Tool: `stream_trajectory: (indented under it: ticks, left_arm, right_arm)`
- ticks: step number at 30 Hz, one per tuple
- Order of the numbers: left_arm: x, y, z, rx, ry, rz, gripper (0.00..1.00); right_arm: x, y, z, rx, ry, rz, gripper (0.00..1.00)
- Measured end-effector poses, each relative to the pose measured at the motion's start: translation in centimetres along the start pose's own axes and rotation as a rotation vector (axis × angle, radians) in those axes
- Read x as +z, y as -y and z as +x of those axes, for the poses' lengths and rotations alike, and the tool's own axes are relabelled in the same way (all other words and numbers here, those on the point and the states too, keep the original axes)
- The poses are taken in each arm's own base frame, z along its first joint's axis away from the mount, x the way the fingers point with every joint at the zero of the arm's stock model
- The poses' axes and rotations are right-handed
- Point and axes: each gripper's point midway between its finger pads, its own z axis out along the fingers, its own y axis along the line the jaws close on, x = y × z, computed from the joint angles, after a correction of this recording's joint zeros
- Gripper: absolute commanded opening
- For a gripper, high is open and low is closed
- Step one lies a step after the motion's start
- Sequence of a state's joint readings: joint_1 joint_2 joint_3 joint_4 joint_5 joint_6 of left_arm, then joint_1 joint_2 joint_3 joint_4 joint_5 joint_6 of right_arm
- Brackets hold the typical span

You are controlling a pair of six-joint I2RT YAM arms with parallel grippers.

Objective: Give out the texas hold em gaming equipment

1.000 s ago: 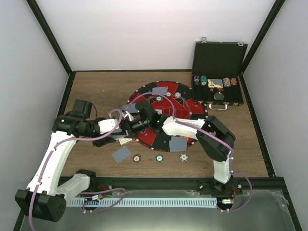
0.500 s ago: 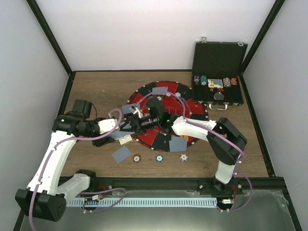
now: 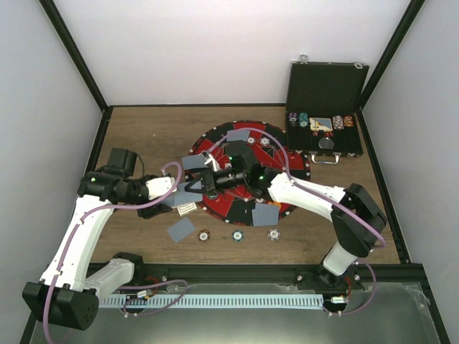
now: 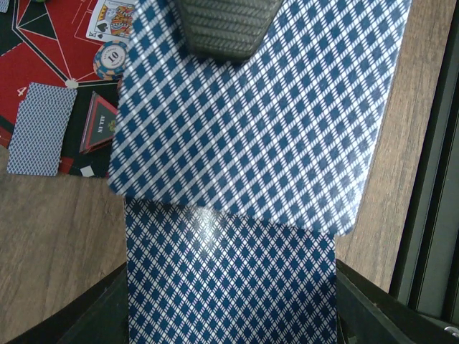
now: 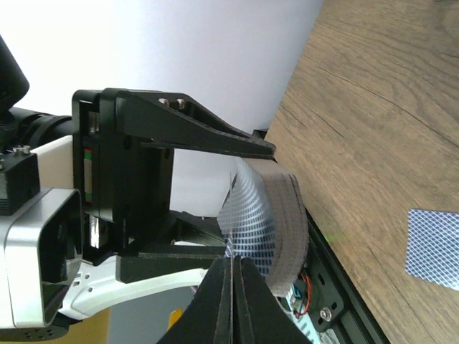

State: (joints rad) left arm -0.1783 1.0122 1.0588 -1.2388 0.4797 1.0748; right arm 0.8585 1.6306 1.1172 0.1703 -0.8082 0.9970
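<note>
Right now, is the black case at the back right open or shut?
Open: the black case stands with its lid raised, and rows of chips show inside.

You have a deck (image 4: 229,287) of blue-and-white diamond-backed cards held off the table at the left edge of the mat (image 3: 288,159), its top card (image 4: 258,129) slid askew. Face-down singles: a far card (image 3: 237,134) and a near card (image 3: 264,213) on the mat, and a loose card (image 3: 181,229) on the wood (image 3: 143,129). Three striped chips lie in a row on the near wood: left chip (image 3: 204,234), middle chip (image 3: 237,234), right chip (image 3: 273,233). On the mat, a face-up king (image 4: 111,14), a "10" chip (image 4: 109,59) and a triangular marker (image 4: 97,122) sit close together.
</note>
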Motion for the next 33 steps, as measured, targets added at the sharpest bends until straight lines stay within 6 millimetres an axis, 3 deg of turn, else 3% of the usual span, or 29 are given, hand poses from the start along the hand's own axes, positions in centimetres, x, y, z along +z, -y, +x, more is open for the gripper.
stream_trajectory:
  ticks: [6, 9, 14, 16, 18, 21, 24, 27, 29, 33]
  left_arm:
    - [0.0, 0.0, 0.0, 0.001, 0.001, -0.002, 0.04]
    - [-0.1, 0.0, 0.0, 0.001, 0.001, -0.003, 0.04]
    - [-0.1, 0.0, 0.0, 0.001, 0.001, -0.003, 0.04]
    - [-0.1, 0.0, 0.0, 0.001, 0.001, -0.003, 0.04]
    - [-0.1, 0.0, 0.0, 0.001, 0.0, -0.003, 0.04]
    - [-0.1, 0.0, 0.0, 0.002, -0.001, -0.004, 0.04]
    - [-0.1, 0.0, 0.1, 0.001, -0.003, -0.005, 0.04]
    - [-0.1, 0.0, 0.1, 0.002, -0.005, -0.007, 0.04]
    - [-0.1, 0.0, 0.1, 0.001, -0.007, -0.007, 0.04]
    - [-0.1, -0.1, 0.3, 0.004, -0.015, -0.013, 0.04]
  right_arm:
    - [-1.4, 1.3, -0.1, 0.005, 0.008, 0.073, 0.01]
    - [-2.8, 2.4, -1.4, -0.015, 0.033, 0.162, 0.01]
    - [-7.0, 2.1, -8.1, -0.231, 0.205, 0.442, 0.01]
    - [-9.0, 2.8, -10.9, -0.34, 0.297, 0.61, 0.01]
    - [-10.9, 5.0, -12.8, -0.428, 0.354, 0.797, 0.01]
    - [-13.0, 10.9, -14.4, -0.555, 0.346, 1.128, 0.01]
    - [-14.4, 17.9, -14.0, -0.693, 0.228, 1.426, 0.01]
    - [-14.9, 23.2, -12.6, -0.845, 0.061, 1.618, 0.01]
    - [-15.2, 25.0, -12.0, -0.946, -0.01, 1.7, 0.01]
    - [-15.2, 26.2, -11.8, -1.08, -0.071, 1.783, 0.01]
